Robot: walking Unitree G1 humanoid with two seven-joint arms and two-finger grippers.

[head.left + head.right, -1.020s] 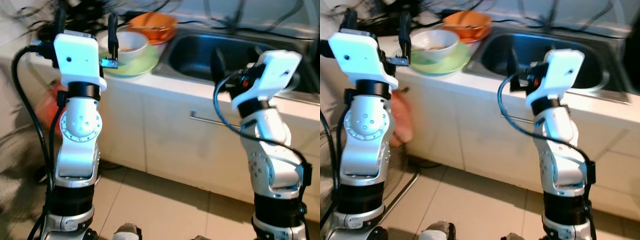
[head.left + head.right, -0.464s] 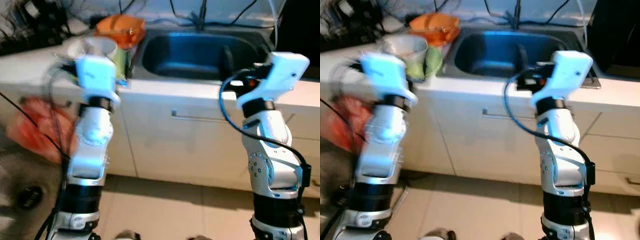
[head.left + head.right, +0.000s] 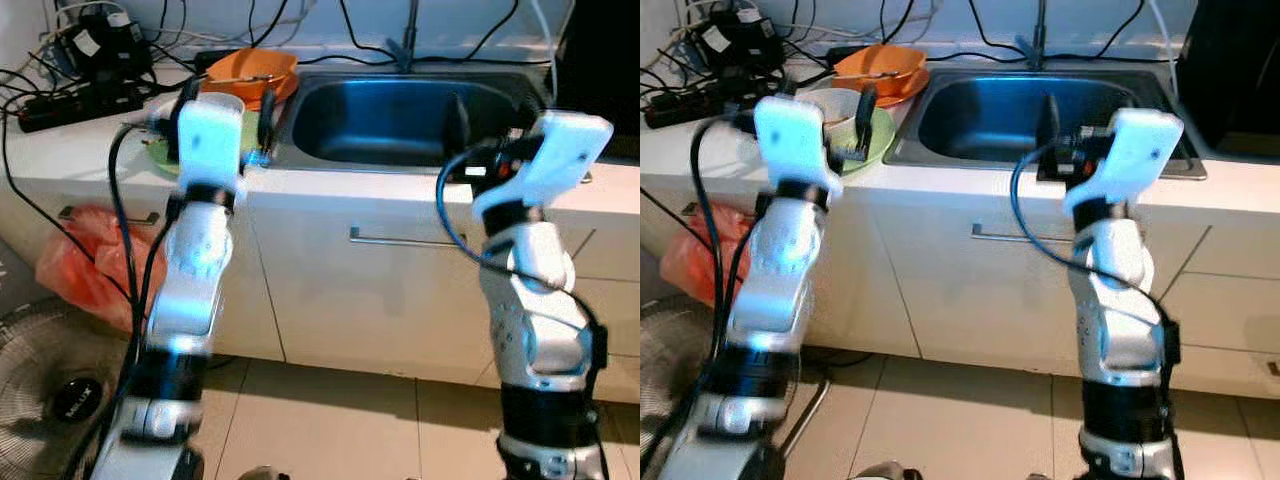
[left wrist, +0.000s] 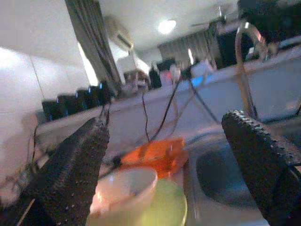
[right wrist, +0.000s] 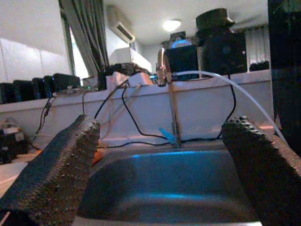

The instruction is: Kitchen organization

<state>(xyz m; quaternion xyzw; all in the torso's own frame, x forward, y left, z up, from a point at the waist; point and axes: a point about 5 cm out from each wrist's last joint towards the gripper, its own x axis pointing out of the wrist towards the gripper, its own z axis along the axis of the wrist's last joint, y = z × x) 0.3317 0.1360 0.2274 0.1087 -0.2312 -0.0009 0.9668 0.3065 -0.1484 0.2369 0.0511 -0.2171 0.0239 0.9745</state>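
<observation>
Standing on the white counter (image 3: 940,180), left of the sink (image 3: 1020,115), is a small stack of dishes: one white bowl (image 3: 837,104) nested on one pale green plate (image 3: 872,142), with one orange bowl (image 3: 880,68) just behind them, touching or nearly so. The wrist view shows the white bowl (image 4: 124,188) sitting inside the green plate (image 4: 164,207), the orange bowl (image 4: 153,154) beyond. No readable writing or labels on any dish; a dark round badge on the floor fan (image 3: 70,400) carries text too small to read.

Left gripper (image 3: 845,125) is raised at the counter edge, directly before the stack, fingers spread wide with nothing between them; one finger (image 3: 866,112) overlaps the white bowl's right rim in the head view, contact not determinable. Right gripper (image 3: 1060,125) hovers at the sink's front rim, fingers parted, empty; its wrist view looks across the steel basin to one faucet (image 5: 164,77) with a clear hose.

One power strip (image 3: 60,105) with a tangle of black cables lies at the counter's far left. One orange plastic bag (image 3: 85,265) hangs below the counter. One drawer handle (image 3: 1015,237) runs under the sink.
</observation>
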